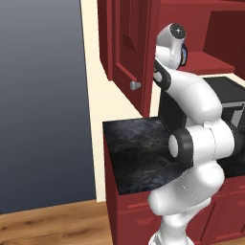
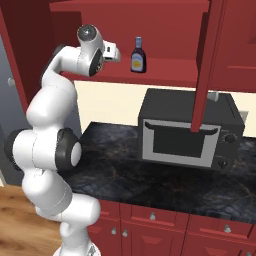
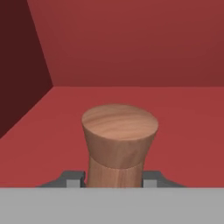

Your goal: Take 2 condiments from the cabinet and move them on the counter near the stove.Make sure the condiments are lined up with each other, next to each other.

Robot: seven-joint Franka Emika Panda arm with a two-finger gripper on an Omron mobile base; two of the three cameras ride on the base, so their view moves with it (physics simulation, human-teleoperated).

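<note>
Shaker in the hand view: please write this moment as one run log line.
phase: grasp in cabinet | gripper: shut on shaker | bottle: upright on shelf | counter: no condiments

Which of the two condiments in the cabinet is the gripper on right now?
The brown wooden shaker, sitting between the gripper fingers on the red shelf. The dark bottle with the yellow label stands apart, untouched.

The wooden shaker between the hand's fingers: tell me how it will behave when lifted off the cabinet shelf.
The shaker looks like solid turned wood, so probably rigid and light. Its top flares wider than the waist that the fingers flank, which should help stop it slipping down. Standing upright on the flat red shelf, it could tip if nudged sideways.
</note>
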